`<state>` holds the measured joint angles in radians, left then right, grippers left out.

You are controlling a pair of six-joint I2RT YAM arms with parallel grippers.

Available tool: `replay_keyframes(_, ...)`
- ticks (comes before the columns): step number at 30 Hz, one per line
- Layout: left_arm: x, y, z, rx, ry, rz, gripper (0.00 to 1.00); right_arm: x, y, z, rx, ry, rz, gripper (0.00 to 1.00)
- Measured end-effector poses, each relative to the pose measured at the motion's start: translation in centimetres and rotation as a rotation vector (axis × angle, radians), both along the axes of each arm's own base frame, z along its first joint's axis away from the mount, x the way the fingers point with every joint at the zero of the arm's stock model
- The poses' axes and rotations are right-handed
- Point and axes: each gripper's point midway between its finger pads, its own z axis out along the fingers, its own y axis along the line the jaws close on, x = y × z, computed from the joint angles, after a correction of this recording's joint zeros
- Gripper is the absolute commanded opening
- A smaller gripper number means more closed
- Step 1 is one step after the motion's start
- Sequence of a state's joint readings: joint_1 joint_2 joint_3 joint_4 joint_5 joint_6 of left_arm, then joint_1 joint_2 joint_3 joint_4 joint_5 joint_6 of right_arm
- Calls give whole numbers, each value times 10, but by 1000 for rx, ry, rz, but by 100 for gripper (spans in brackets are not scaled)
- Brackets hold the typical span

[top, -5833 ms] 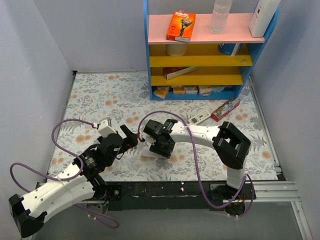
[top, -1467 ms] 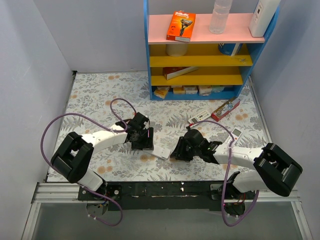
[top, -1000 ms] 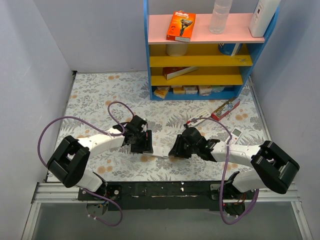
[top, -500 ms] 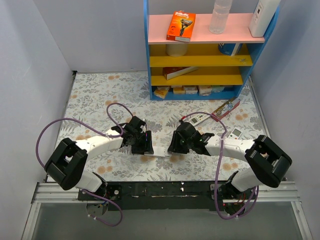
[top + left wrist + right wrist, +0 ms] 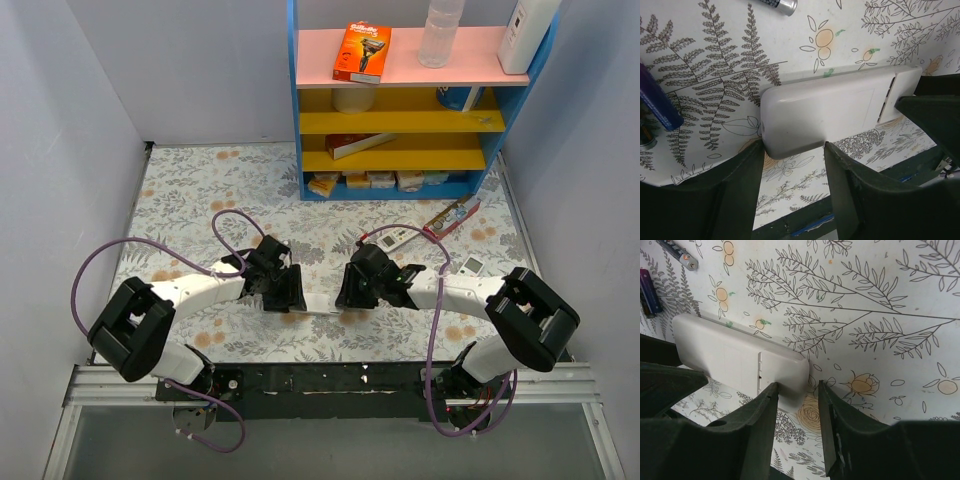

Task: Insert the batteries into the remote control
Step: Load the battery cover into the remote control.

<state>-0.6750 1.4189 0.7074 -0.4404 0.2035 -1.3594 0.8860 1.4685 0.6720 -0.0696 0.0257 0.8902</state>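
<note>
- The remote control (image 5: 318, 303) lies flat on the floral table (image 5: 200, 190), close to the near edge and about midway across. Its plain white back faces up.
- A cover seam crosses the back near its right end.
- The left gripper (image 5: 287, 292) is at the remote's left end. In the left wrist view its two fingers (image 5: 737, 192) stand on either side of the rounded end (image 5: 790, 125), still closing.
- The right gripper (image 5: 348, 290) is at the remote's right end. Its fingers (image 5: 752, 435) stand on either side of the end (image 5: 787, 380), with one touching the edge. I cannot tell whether the other makes contact, so the grip is unclear.
- The batteries (image 5: 678, 255) lie loose on the table near the remote's left end and apart from it. One shows a silver tip, and a purple-blue one (image 5: 649, 292) lies just beside it.
- A longer white remote (image 5: 400, 238) and a red carton (image 5: 452, 218) lie further back to the right, and a small white remote (image 5: 470, 266) lies just behind the right arm.
- A blue-framed shelf unit (image 5: 415, 120) stands at the far edge. An orange box (image 5: 362, 52) and a clear bottle (image 5: 440, 35) sit on its pink top.
</note>
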Motion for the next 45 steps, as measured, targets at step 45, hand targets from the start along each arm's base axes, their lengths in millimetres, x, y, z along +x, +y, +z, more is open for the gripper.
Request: replay_keyframes(45, -19, -7, -1, -50, 36, 33, 54, -12, 2, 3, -141, 59, 183, 37)
